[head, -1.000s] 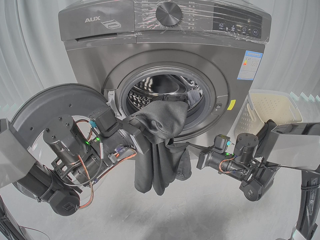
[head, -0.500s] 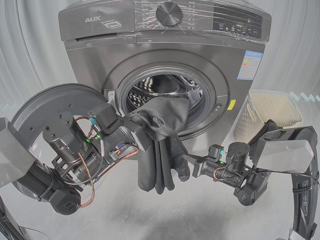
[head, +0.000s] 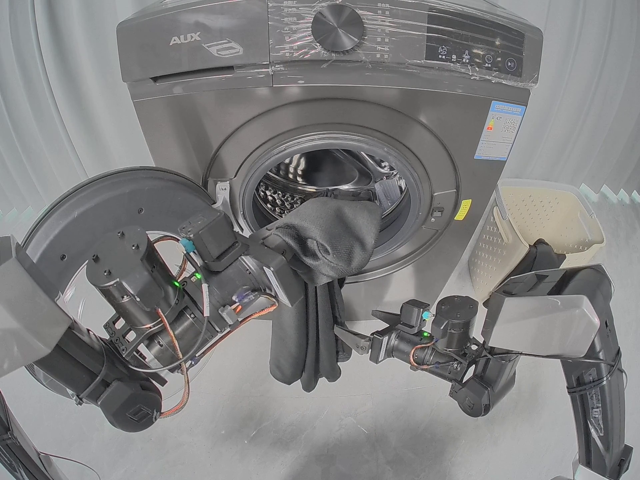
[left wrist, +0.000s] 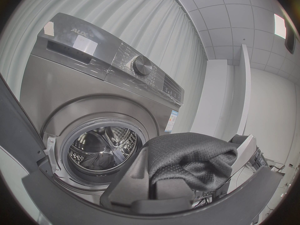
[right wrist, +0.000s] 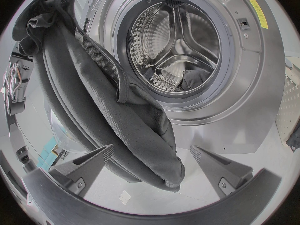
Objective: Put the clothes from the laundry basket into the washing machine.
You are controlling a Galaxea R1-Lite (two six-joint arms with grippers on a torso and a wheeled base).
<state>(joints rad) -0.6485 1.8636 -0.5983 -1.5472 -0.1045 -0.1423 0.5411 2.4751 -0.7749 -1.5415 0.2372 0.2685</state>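
1. Head view: the left gripper point(head: 277, 248) is clenched on a dark grey garment point(head: 327, 235) and holds it up at the lower left rim of the washing machine's point(head: 320, 101) opening.
2. The garment's bunched upper part drapes over this gripper's fingers. The rest hangs in long folds in front of the machine's front panel, with its end off the floor point(head: 400, 428).
3. The right gripper point(head: 365, 328) is spread wide and grasps nothing. It sits low, just beside the hanging folds on the robot's right.
4. In the right wrist view, the garment's lower end point(right wrist: 168, 172) hangs between the two fingers point(right wrist: 93, 160). Whether it touches either finger cannot be told.
5. The round door point(head: 113, 201) stands swung open to the robot's left, behind the left arm.
6. Inside the steel drum point(right wrist: 175, 41), another dark garment point(right wrist: 193, 78) lies at the bottom.
7. A cream laundry basket point(head: 533, 215) with perforated walls sits tilted on the floor, just to the right of the machine.
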